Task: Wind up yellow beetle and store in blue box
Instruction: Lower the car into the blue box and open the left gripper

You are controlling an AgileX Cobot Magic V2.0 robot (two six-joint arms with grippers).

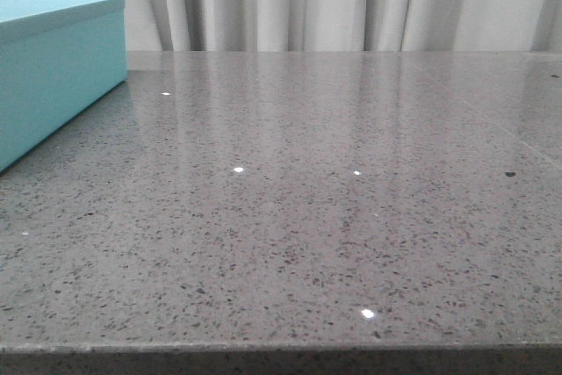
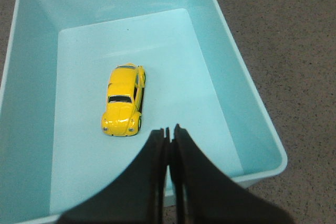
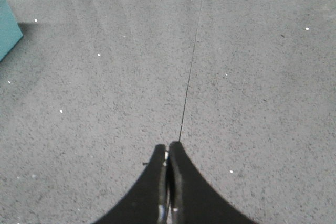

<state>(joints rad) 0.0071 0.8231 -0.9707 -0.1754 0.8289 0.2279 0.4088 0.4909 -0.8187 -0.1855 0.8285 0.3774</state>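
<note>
The yellow beetle (image 2: 124,100) sits on the floor of the blue box (image 2: 241,98), near the middle of the left wrist picture, on its wheels and touching no wall. The left tool (image 2: 169,129) hangs above the box with its two fingers pressed together and holding nothing. The right tool (image 3: 168,146) is also closed and empty, over the bare grey tabletop (image 3: 252,87). In the front picture the box (image 1: 57,68) stands at the upper left of the frame.
</note>
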